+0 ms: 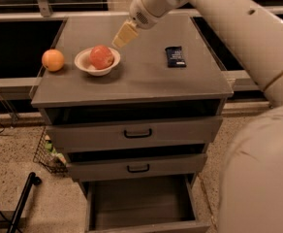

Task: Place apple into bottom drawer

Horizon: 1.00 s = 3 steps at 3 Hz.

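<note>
The apple (102,57), red-pink with yellowish patches, sits in a white bowl (86,65) on the left half of the grey cabinet top. My gripper (121,37) hangs from the white arm just right of and above the apple, a short gap away, holding nothing that I can see. The bottom drawer (139,205) is pulled out at the foot of the cabinet, and its grey tray shows nothing inside.
An orange fruit (53,60) lies near the cabinet top's left edge. A dark snack packet (175,56) lies on the right half. The two upper drawers (137,132) with black handles are closed. A wire basket (49,154) and a black pole (23,203) stand on the floor at left.
</note>
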Tool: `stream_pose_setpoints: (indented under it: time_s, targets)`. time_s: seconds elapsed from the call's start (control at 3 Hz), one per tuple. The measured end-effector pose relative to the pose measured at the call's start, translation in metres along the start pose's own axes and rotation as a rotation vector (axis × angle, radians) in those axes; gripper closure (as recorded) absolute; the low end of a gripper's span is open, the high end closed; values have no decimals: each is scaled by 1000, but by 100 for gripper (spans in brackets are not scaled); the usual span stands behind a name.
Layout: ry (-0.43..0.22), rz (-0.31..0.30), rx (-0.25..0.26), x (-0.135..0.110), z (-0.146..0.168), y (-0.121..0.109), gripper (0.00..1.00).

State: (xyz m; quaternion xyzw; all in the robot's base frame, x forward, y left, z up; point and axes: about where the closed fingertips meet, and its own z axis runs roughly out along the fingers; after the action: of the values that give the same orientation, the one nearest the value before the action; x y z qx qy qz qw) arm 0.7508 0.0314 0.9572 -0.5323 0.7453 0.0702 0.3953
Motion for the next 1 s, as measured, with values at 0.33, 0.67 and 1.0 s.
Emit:
stream_pose_setpoints:
  time_s: [0.33, 0.67, 1.0]
  targets:
    - [-20, 13, -4, -10, 25, -9, 36]
    - [-33, 28, -39, -17, 56, -10, 30]
    - [-40, 37, -69, -20, 69, -6, 30]
